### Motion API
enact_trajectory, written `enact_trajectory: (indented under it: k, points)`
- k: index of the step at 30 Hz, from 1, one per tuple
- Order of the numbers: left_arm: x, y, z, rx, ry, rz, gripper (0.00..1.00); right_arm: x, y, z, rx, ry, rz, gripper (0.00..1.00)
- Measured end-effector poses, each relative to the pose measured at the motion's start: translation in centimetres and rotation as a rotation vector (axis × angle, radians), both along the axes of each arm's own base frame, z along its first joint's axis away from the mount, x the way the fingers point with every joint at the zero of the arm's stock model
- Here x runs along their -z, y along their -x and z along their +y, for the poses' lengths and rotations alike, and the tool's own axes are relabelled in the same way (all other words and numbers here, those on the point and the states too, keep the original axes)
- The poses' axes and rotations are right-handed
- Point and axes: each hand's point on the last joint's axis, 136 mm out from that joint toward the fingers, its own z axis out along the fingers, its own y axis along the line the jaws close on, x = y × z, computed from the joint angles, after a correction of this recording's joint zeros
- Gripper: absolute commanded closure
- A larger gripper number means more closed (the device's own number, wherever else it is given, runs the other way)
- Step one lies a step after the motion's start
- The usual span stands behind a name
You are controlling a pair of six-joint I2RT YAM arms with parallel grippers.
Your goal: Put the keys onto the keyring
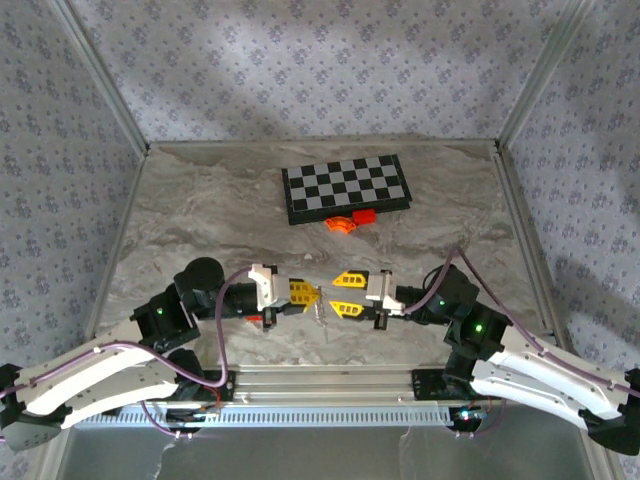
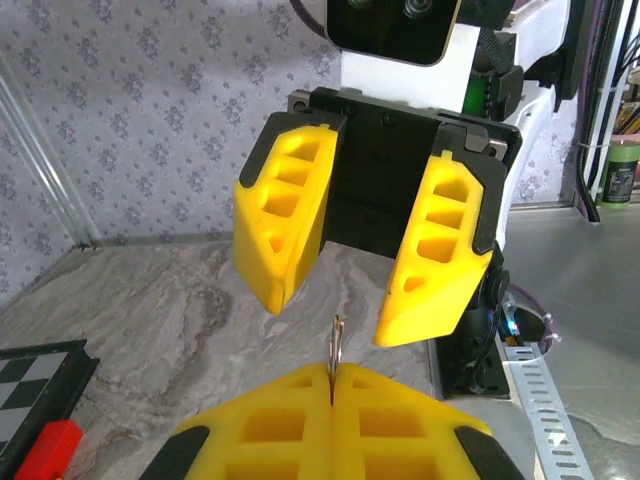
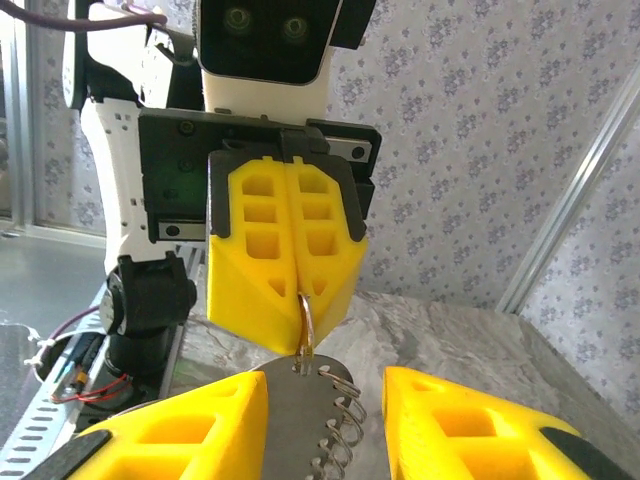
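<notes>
Silvery keyring [image 2: 337, 345] is sitting pinched edge-on in the closed fingers of the left gripper [image 2: 332, 390], with the right gripper [image 2: 337, 312] hovering opposite, fingers apart and empty. Threading is looking unstarted: what seems to be the red-headed key [image 1: 253, 320] is lying on the table [image 1: 200, 210] near the left gripper.

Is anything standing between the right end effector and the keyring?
Nothing visible does. The keyring sticks out of the shut left end effector, and the open right end effector faces it across a free gap.
</notes>
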Motion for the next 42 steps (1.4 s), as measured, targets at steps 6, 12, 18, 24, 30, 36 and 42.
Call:
enact_trajectory:
  k: [6, 12, 18, 24, 30, 36, 42]
  points:
    - [-0.4, 0.2, -0.2, 0.015, 0.023, 0.002, 1.0, -0.3, 0.3, 0.1, -0.03, -0.016, 0.012, 0.7]
    - [-0.3, 0.1, -0.4, 0.014, 0.026, 0.002, 1.0, -0.2, 0.4, 0.5, -0.049, -0.015, 0.02, 0.73]
    - [-0.5, 0.0, -0.5, 0.015, 0.034, -0.002, 1.0, -0.5, 0.4, 0.6, -0.057, -0.029, 0.027, 0.89]
    - [-0.3, -0.1, -0.6, 0.012, 0.033, -0.001, 1.0, -0.3, 0.2, 0.8, -0.05, -0.025, 0.034, 1.0]
    - [0.5, -0.5, -0.6, -0.008, 0.0, 0.008, 0.88, 0.5, -0.2, 0.9, -0.031, 0.031, 0.039, 1.0]
    - [1.8, -1.0, -0.1, -0.049, -0.083, 0.014, 0.88, 1.6, -0.5, 1.3, -0.017, 0.145, 0.039, 1.0]
    - [2.4, -1.1, 0.2, -0.058, -0.126, 0.016, 0.89, 2.4, -0.4, 1.9, -0.029, 0.209, 0.03, 1.0]
